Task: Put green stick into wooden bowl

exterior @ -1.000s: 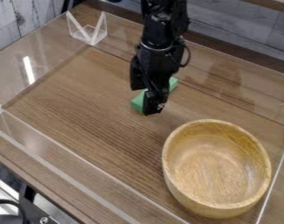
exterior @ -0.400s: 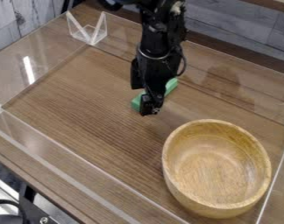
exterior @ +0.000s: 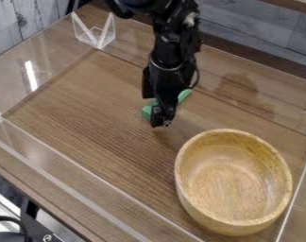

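Near upper center of the frame, claw [exterior: 160, 102] stands lowered around green stick [exterior: 159, 112]; bowl [exterior: 232, 181] lower right. Center fingers across stick's narrow width, then close.

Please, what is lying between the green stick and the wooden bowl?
Only bare table top shows between the green stick and the wooden bowl in the camera view.
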You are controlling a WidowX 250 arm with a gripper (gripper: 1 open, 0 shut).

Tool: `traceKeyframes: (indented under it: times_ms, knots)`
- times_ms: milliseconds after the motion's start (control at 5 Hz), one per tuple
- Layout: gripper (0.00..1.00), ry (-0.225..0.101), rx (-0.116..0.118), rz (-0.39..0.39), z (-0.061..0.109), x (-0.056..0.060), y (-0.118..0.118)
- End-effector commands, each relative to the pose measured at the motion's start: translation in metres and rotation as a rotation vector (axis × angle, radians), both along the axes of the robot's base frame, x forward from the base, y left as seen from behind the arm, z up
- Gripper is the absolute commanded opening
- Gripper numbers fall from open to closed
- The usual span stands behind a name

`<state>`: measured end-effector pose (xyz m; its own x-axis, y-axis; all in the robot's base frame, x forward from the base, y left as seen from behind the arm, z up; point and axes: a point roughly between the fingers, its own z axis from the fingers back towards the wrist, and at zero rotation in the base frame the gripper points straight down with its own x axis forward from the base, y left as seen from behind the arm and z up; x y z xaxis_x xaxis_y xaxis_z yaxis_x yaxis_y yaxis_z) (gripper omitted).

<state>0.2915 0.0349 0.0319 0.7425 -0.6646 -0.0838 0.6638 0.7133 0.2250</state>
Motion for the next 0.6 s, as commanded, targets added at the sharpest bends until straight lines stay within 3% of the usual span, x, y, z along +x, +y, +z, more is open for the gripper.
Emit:
traceKeyframes:
  times_ms: [0,400]
  knots:
    - [1.00,-0.038,0.005,0.008,0.0048,0.0087,0.0051]
    - [1.00,-0.042,0.011,0.019,-0.0025,0.0125,0.0093]
